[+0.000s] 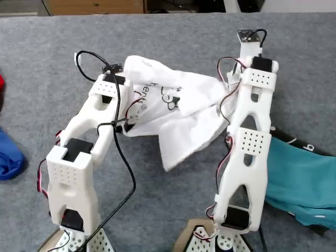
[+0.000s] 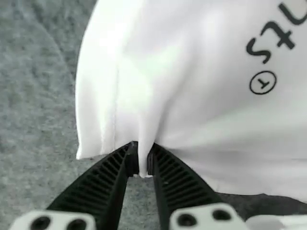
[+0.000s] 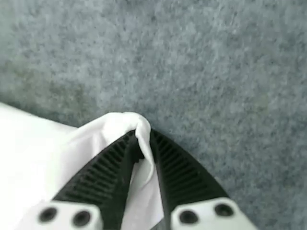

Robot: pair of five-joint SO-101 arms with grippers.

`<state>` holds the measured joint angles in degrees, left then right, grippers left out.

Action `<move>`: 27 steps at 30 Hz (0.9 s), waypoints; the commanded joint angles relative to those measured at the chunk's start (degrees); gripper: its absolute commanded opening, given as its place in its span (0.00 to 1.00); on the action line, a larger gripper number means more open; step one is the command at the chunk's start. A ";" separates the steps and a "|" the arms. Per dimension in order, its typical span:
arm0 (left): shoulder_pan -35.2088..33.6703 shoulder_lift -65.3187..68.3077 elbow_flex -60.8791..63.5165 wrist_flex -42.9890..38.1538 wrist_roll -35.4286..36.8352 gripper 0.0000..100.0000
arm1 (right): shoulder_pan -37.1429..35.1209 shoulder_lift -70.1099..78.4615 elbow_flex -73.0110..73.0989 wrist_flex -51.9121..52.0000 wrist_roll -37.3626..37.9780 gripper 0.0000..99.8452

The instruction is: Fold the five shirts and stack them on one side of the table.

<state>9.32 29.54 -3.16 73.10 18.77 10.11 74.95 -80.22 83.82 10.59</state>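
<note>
White shirt point(image 1: 178, 118): one item with black print on the front, crumpled and bunched at the middle of the grey worktop point(image 1: 173, 42), between the two arms. One broad flap trails toward the arm bases. It is held at two opposite edges; whether those edges are raised off the surface cannot be told

Left gripper point(image 2: 141, 160): black ribbed jaws clenched on a narrow upright fold of the white shirt, on the side of the shirt nearest the left arm. Black letters and a circled mark show on the fabric past the pinch, with grey worktop beside the shirt's edge

Right gripper point(image 3: 142, 139): black ribbed jaws clenched on a rounded, doubled-over corner of the white shirt at its opposite edge, with bare grey worktop beyond the corner

Arms: white printed shells with black motors and red and black cables, standing side by side at the near edge. The left arm angles in toward the shirt and the right arm stretches nearly straight along it

Teal shirt point(image 1: 299, 178): lies spread at the right side of the worktop, just beside the right arm and apart from the white shirt. A black strip of cloth point(image 1: 286, 139) touches its far edge

Blue garment point(image 1: 9, 157): bunched at the left edge of the worktop, well apart from the white shirt

Red item point(image 1: 1, 84): a sliver at the left edge, too little in view to name
</note>
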 commanded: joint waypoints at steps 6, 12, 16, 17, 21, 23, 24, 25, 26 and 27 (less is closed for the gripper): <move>-2.46 -0.40 0.97 12.48 -7.12 0.02 | -1.10 1.89 -8.13 2.55 -0.35 0.00; -10.29 -10.51 7.56 16.88 -16.70 0.02 | -1.19 2.68 -10.15 3.69 0.62 0.01; -13.27 -21.23 16.70 16.79 -22.51 0.02 | -1.80 2.68 -9.89 3.69 2.20 0.01; -13.36 -24.04 19.16 16.62 -23.21 0.02 | -1.89 2.68 -9.89 3.69 2.20 0.01; -12.84 -34.68 26.37 16.62 -23.56 0.02 | -1.98 2.68 -9.89 3.78 2.20 0.01; -12.84 -39.25 28.66 16.79 -23.56 0.02 | -2.07 2.68 -9.89 4.22 2.20 0.01; -12.84 -41.36 29.36 16.97 -23.56 0.02 | -2.07 2.77 -9.89 4.22 2.20 0.01; -12.84 -43.12 30.07 16.97 -23.38 0.02 | -2.15 2.86 -9.89 4.22 2.20 0.01; -12.84 -44.53 30.59 17.05 -23.30 0.02 | -2.15 3.12 -10.24 4.22 2.20 0.01; -13.10 -45.93 30.95 17.14 -23.47 0.02 | -2.15 3.38 -10.33 4.22 2.20 0.01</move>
<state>-3.08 -10.73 26.73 89.01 -4.35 8.44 78.37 -87.60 87.87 12.35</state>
